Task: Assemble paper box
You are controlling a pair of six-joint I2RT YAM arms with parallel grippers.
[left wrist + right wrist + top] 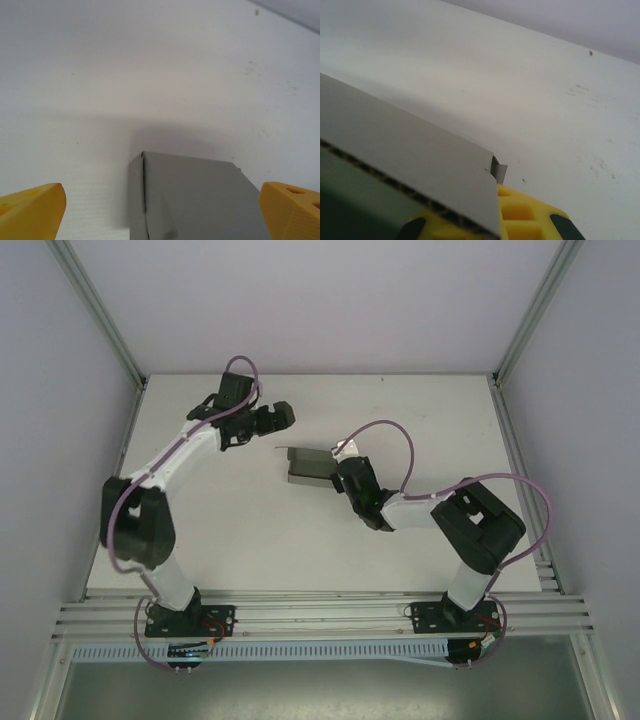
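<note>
The grey paper box (303, 466) sits partly folded near the middle of the white table (420, 410), one flap standing up on its left side. My right gripper (343, 472) is shut on the box's right wall. In the right wrist view the corrugated card panel (405, 150) lies pinched against the yellow finger (520, 215) of the right gripper (490, 227). My left gripper (282, 418) hovers open just up and left of the box, apart from it. In the left wrist view the left gripper (161, 212) has its yellow fingertips (31, 210) spread wide, with the box's folded corner (200, 200) ahead between them.
Grey walls with aluminium posts (100, 310) close in the table's back and sides. An aluminium rail (320, 615) with both arm bases runs along the near edge. Bare white tabletop (150, 75) stretches beyond the box.
</note>
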